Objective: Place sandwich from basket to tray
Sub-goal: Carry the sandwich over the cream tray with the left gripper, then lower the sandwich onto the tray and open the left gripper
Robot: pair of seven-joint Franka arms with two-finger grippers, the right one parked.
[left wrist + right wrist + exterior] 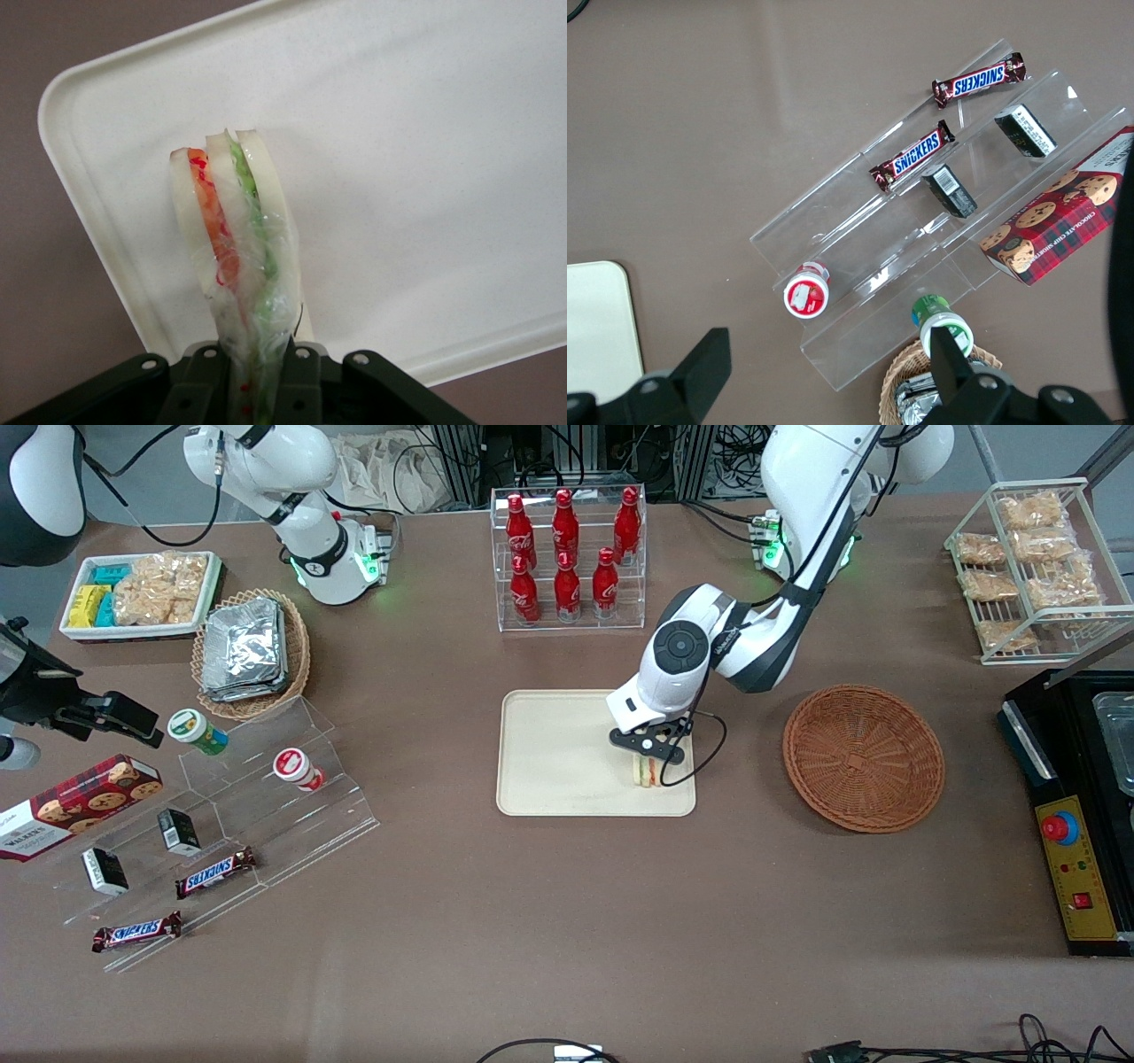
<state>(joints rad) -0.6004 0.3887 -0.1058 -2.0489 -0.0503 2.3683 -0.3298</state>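
The sandwich (648,771) is a wrapped white-bread wedge with orange, red and green layers (232,239). My left gripper (649,763) is shut on the sandwich and holds it over the cream tray (558,762), near the tray corner nearest the front camera on the working arm's side. In the wrist view the wedge stands out from between the black fingers (301,390) over the tray's surface (425,177); I cannot tell whether it touches the tray. The reddish-brown wicker basket (864,757) lies beside the tray toward the working arm's end of the table, with nothing in it.
A clear rack of red bottles (567,558) stands farther from the front camera than the tray. A tan basket of foil packets (251,654), a clear stepped stand with snacks (221,824) and a biscuit box (75,804) lie toward the parked arm's end. A black control box (1076,841) sits at the working arm's end.
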